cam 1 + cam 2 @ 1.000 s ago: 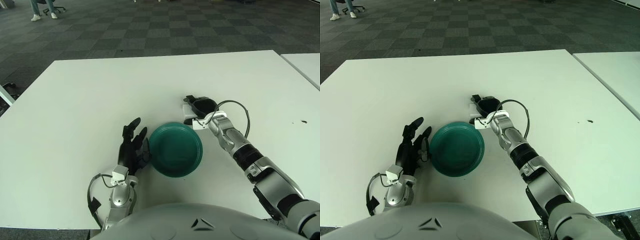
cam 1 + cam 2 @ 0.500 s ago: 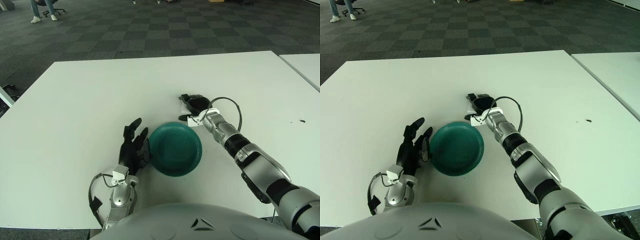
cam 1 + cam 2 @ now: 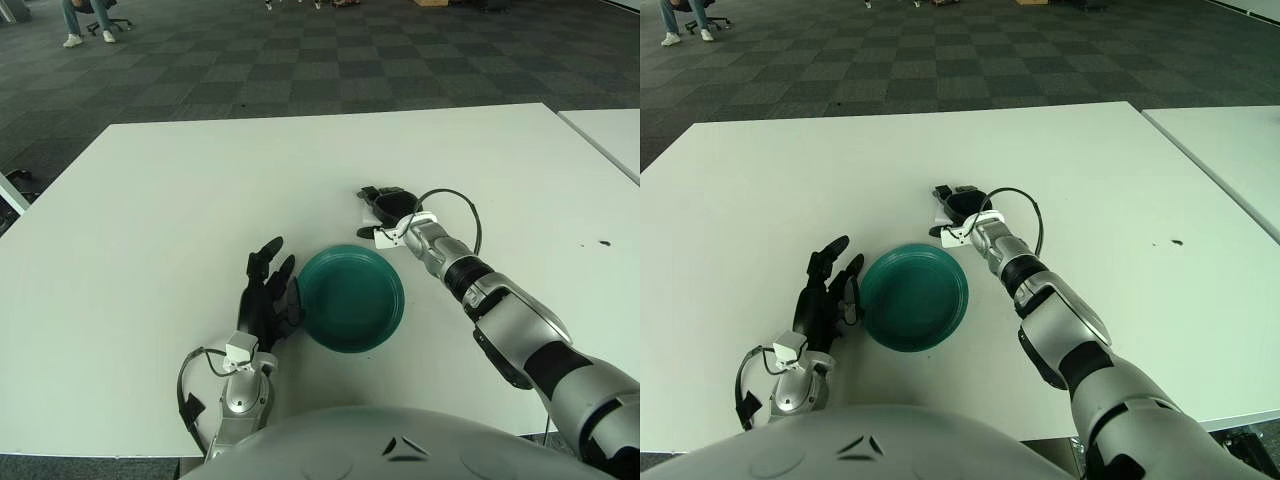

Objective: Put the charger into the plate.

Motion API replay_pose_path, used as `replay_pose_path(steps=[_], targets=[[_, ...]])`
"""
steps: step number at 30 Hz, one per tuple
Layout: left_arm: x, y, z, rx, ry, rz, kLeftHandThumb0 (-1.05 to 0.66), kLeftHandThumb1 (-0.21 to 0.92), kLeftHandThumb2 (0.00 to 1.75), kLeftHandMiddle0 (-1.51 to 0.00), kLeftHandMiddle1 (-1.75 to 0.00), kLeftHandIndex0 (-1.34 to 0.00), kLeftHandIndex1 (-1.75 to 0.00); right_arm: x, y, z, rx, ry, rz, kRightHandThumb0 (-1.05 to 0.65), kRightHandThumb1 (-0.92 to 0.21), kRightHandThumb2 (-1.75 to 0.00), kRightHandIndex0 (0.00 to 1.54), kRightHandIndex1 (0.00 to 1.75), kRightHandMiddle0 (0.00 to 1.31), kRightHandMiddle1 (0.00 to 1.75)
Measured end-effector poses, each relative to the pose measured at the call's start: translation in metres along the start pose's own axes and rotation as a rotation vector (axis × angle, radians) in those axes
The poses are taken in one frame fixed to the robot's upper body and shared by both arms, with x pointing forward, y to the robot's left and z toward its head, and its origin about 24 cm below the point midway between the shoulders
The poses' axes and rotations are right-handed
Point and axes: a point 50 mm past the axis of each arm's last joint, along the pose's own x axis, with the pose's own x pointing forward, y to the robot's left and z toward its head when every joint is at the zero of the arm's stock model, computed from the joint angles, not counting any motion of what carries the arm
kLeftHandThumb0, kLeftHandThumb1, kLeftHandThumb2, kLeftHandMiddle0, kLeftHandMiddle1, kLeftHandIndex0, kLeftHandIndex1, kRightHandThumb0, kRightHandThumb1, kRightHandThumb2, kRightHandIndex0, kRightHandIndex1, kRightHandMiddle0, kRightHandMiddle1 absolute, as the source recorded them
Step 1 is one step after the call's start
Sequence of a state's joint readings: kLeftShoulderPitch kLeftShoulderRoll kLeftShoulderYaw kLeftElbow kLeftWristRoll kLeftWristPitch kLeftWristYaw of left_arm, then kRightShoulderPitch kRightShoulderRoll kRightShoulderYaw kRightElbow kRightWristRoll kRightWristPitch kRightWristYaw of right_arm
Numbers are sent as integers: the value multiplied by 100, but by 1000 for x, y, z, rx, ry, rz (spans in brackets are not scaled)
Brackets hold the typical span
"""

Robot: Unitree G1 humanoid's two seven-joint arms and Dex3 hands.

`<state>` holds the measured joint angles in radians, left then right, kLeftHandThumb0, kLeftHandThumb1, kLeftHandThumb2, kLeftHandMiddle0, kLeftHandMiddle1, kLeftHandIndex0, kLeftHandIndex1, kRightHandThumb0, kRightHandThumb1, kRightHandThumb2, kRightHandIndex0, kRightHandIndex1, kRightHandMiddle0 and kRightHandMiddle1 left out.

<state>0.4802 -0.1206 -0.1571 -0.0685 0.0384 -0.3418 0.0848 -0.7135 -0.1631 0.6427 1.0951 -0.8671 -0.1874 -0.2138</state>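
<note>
Right hand [image 3: 385, 205] curled over white charger [image 3: 382, 238] beyond green plate [image 3: 352, 298]; left hand [image 3: 268, 295] open beside plate.

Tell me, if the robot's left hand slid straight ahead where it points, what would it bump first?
Probably nothing: the left hand points up the bare white table, with the round green plate beside it on its right. Depth is hard to judge.
</note>
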Motion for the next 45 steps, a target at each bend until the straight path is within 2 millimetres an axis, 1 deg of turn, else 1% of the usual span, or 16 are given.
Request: replay_pose_path(steps=[1, 2, 3, 4, 5, 6, 9, 11, 14, 18, 26, 30, 35, 38, 45], targets=[[0, 0, 0, 0, -1, 0, -91, 92, 97, -53, -1, -2, -89, 0, 0, 0, 5, -3, -4, -62, -92, -58, 53, 41, 4, 124], [0, 0, 0, 1, -1, 0, -91, 92, 97, -53, -1, -2, -89, -1, 1, -1, 11, -5, -8, -62, -92, -58, 50, 56, 4, 134], [0, 0, 0, 1, -1, 0, -91, 92, 97, -53, -1, -3, -89, -1, 1, -1, 14, -8, -11, -60, -92, -58, 47, 83, 5, 145], [0, 0, 0, 2, -2, -1, -91, 92, 97, -52, -1, -3, -89, -2, 1, -2, 16, -10, -15, -60, -92, -58, 46, 94, 5, 150], [0, 0, 0, 2, -2, -1, -91, 92, 97, -52, 0, -3, -89, -2, 1, -2, 17, -11, -20, -51, -92, -56, 43, 117, 11, 159], [0, 0, 0, 2, -2, -1, -91, 92, 97, -52, 0, -3, -89, -3, 2, -3, 17, -12, -24, -46, -92, -54, 41, 132, 14, 164], [0, 0, 0, 2, -4, -1, -91, 92, 97, -52, 0, -3, -89, -4, 2, -5, 12, -11, -39, -39, -92, -52, 43, 161, 18, 171], [0, 0, 0, 2, -5, 0, -91, 92, 97, -52, 0, -3, -89, -4, 1, -5, 9, -13, -49, -37, -92, -51, 47, 168, 20, 173], [0, 0, 1, 2, -7, 0, -91, 92, 97, -53, -1, -3, -89, -4, 1, -4, 6, -17, -56, -36, -92, -51, 51, 172, 21, 174], [0, 0, 1, 2, -9, 1, -91, 92, 97, -54, -1, -4, -89, -5, 0, -4, 3, -21, -68, -37, -87, -58, 55, 174, 24, 175], [0, 0, 1, 0, -9, 1, -91, 92, 97, -54, -1, -4, -88, -6, 0, -6, -7, -34, -80, -37, -81, -66, 57, 175, 27, 175], [0, 0, 1, 0, -9, 1, -91, 92, 97, -53, -1, -4, -88, -7, 0, -7, -7, -39, -87, -38, -75, -75, 59, 175, 30, 175], [0, 0, 1, 1, -9, 1, -91, 92, 97, -53, 0, -4, -88, -8, 0, -7, -1, -49, -99, -38, -71, -80, 60, 175, 33, 175], [0, 1, 1, 1, -9, 2, -91, 92, 97, -53, -1, -4, -88, -9, 1, -8, 8, -42, -110, -38, -71, -81, 62, 175, 33, 175], [0, 1, 1, -2, -7, 2, -91, 92, 97, -53, 0, -3, -87, -11, 4, -11, 64, -24, -161, -37, -76, -73, 64, 175, 29, 175]])
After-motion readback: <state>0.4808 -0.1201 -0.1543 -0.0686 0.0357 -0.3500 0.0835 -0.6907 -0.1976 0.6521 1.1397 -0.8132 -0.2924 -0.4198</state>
